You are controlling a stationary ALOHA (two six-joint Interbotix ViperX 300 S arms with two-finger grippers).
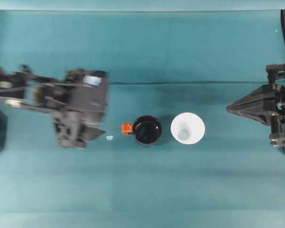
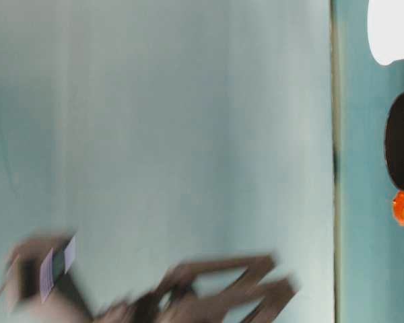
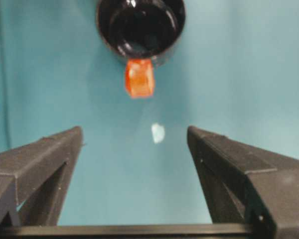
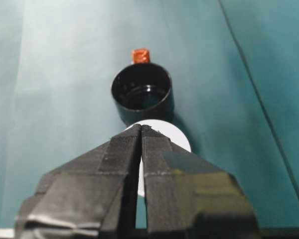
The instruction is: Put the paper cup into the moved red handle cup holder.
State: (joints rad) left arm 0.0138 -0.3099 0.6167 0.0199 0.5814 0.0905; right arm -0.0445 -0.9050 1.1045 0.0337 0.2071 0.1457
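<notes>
Cup (image 1: 187, 128) stands upright on the teal surface (image 1: 142, 190), just beside the holder (image 1: 147, 130), not touching it in the overhead view. Holder's orange-red handle (image 1: 127, 128) points away from the cup, toward the left arm.

Left gripper (image 3: 134, 149): jaws spread wide, nothing between them, holder near, straight ahead in its wrist view. A small white scrap (image 3: 158, 133) lies on the surface between gripper and handle; can't tell what it is. Arm is motion-blurred in the overhead and table-level views.

Right gripper (image 4: 141, 128): jaws pressed together, empty, well apart from the cup at the surface's right edge in the overhead view, lined up with cup then holder in its wrist view.

Step in hand, as judged: cup pick not yet begun. Right arm looks best placed. It would need to spread its jaws, take the cup by the wall or rim with light pressure (thin paper will likely crush), lift clear of the holder's rim, centre over it, lower straight down. The two look close in width, so a tilted entry may jam.

Contents: holder looks empty, glossy inside. Cup looks empty, greyish base visible.
</notes>
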